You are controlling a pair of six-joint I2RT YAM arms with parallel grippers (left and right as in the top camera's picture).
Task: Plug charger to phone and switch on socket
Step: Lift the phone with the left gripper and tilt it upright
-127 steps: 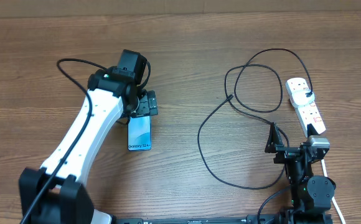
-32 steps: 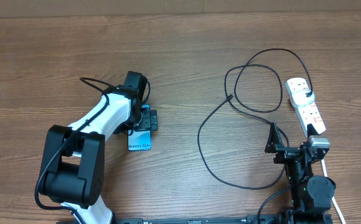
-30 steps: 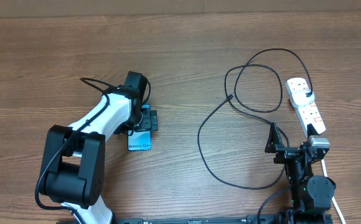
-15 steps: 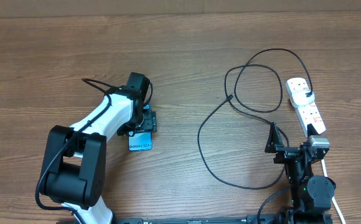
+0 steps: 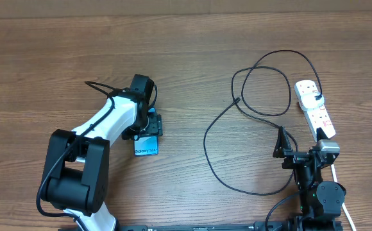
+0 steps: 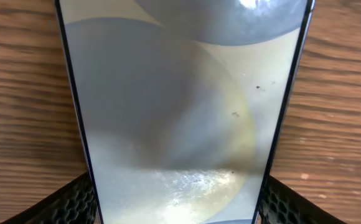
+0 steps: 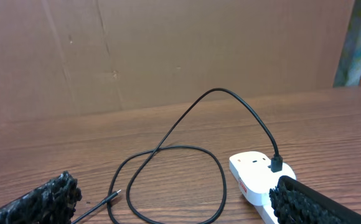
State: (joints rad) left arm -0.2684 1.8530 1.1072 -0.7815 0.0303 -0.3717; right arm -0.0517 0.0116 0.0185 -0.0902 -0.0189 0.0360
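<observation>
Two arms on show over a brown wood-grain worktop (image 5: pixel 186 51), and the action sits on the left side. The white-shelled left arm (image 5: pixel 102 128) is bent low over the slim rectangular phone with the lit blue screen and dark lettering (image 5: pixel 146 146), which lies flat on the left half of the worktop with only its near end peeking out from under the wrist. From the left wrist view the screen fills nearly everything, pale and glossy, and the left jaws straddle it: one black textured pad (image 6: pixel 75 202) at each lower corner, set right against the phone's two long dark edges, partly open at the width of the handset. Over on the right, well apart from the phone, the long thin black cable (image 5: pixel 204 142) sprawls in big loops, its small plug tip (image 7: pixel 114 195) lying loose on the wood. Its other end runs into the far end of the white elongated power strip with red marks (image 5: pixel 315 109), which lies near the right edge. The black right arm (image 5: pixel 314 167) sits just this side of the strip, right jaws spread fully wide, gripping nothing.
</observation>
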